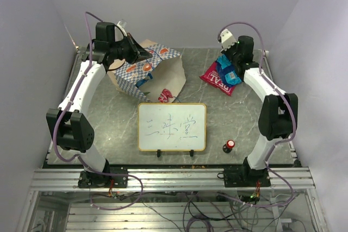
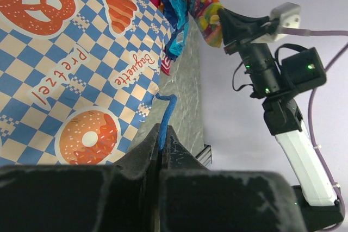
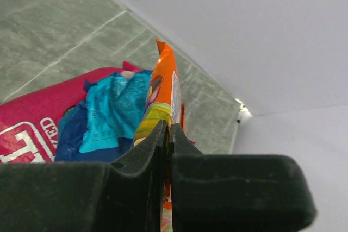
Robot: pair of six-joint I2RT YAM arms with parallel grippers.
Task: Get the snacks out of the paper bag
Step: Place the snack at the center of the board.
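Note:
The paper bag [image 1: 155, 74] lies tilted on the table, checkered band toward the back left. My left gripper [image 1: 142, 54] is shut on its thin blue cord handle [image 2: 166, 111], right beside the bag's printed side [image 2: 65, 69]. A red snack [image 1: 166, 97] shows at the bag's mouth. At the back right, my right gripper [image 1: 224, 61] is shut on an orange snack packet [image 3: 163, 88], holding it upright over a blue packet [image 3: 109, 112] and a red packet [image 3: 32, 129]. In the top view, that blue packet [image 1: 229, 73] lies on the red packet [image 1: 215, 81].
A framed whiteboard [image 1: 172, 126] stands at the front centre. A small red-capped black knob [image 1: 229, 145] sits to its right. White walls close in the table at the back and both sides. The right arm [image 2: 272, 69] shows in the left wrist view.

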